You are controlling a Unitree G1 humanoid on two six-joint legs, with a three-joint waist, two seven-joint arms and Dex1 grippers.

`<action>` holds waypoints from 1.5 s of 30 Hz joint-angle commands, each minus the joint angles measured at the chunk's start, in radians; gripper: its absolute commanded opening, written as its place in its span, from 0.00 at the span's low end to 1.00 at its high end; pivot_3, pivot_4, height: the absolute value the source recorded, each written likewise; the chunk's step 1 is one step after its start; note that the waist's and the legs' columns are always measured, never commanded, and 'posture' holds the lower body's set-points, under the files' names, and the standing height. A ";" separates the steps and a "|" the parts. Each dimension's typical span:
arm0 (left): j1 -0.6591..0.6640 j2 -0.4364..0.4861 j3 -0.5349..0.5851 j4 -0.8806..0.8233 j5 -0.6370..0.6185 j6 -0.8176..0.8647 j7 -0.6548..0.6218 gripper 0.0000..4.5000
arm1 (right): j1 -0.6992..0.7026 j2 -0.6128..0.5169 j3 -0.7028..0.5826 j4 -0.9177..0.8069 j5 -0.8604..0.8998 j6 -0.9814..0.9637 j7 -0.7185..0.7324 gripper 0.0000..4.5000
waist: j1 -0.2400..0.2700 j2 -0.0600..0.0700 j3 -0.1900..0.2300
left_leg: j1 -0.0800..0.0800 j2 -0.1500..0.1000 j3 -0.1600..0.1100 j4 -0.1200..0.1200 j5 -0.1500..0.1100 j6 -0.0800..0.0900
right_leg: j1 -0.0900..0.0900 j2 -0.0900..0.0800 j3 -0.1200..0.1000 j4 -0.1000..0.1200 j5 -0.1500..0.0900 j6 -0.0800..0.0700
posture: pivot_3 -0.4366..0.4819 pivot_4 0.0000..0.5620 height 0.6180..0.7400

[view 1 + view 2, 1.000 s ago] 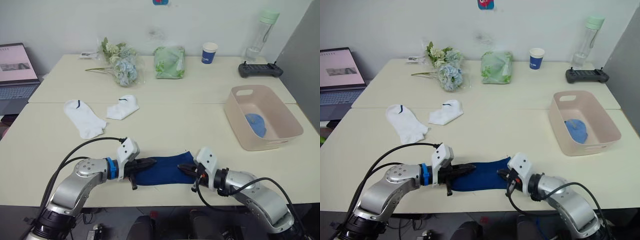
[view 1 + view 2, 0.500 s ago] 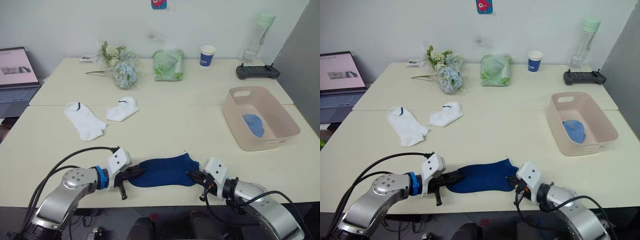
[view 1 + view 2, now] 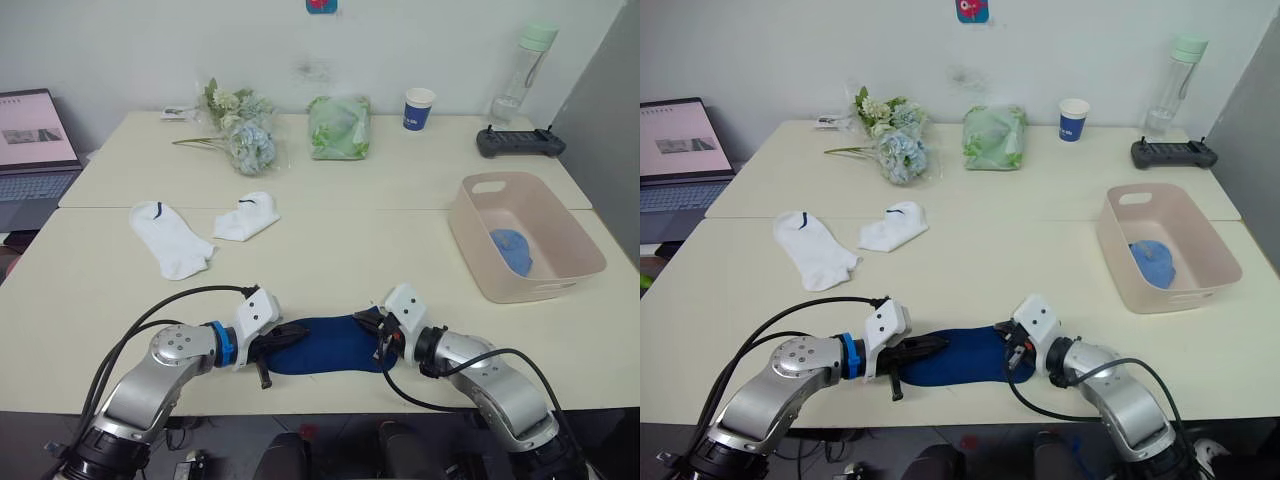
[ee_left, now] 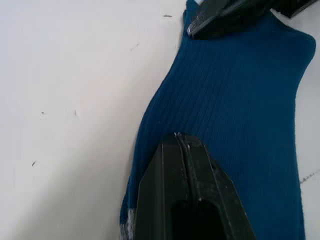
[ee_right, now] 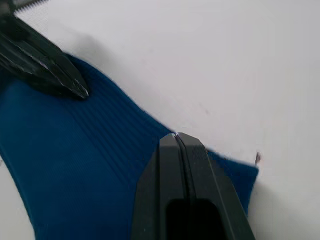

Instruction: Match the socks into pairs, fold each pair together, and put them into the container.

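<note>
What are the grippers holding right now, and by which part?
Neither visibly holds anything. Both grippers, left and right, are shut, tips resting on opposite ends of the navy sock.

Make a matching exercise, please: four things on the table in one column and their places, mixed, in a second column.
1. navy sock
2. white socks
3. light blue sock
4. paper cup

a. inside the pink container
b. at the far edge, near the wall
c. between the two claws, at the near edge
d. flat, to the robot's left

Pairs: 1-c, 2-d, 3-a, 4-b
</note>
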 commanded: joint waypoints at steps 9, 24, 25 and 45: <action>0.020 -0.016 0.022 0.042 -0.010 -0.054 -0.007 0.00 | 0.131 -0.090 -0.192 -0.106 0.049 -0.027 0.022 0.01 | 0.000 0.002 -0.003 | 0.004 0.000 0.001 0.000 0.000 0.000 | 0.003 0.000 0.000 0.000 0.000 0.000 | 0.48 0.27 1.00; -0.082 -0.001 -0.017 -0.025 -0.032 -0.047 -0.127 0.00 | 0.189 -0.031 -0.232 -0.238 0.140 0.072 -0.039 0.57 | -0.002 0.002 -0.001 | 0.000 0.000 0.000 0.000 0.000 0.000 | 0.000 0.001 0.000 0.001 0.000 0.000 | 0.48 0.27 1.00; -0.076 0.003 -0.026 -0.024 -0.028 -0.053 -0.141 0.00 | 0.193 -0.027 -0.219 -0.232 0.135 0.078 -0.044 0.57 | -0.002 0.003 -0.001 | 0.000 0.000 0.000 0.000 0.000 0.000 | 0.000 0.001 0.000 0.001 0.000 0.000 | 0.48 0.27 1.00; -0.079 -0.014 -0.073 0.090 0.058 -0.129 -0.125 0.00 | 0.206 -0.071 -0.151 -0.175 0.055 0.004 -0.031 0.00 | 0.000 0.002 -0.002 | 0.003 0.000 0.001 0.000 0.000 0.000 | 0.002 0.001 0.001 0.001 0.000 0.001 | 0.48 0.27 1.00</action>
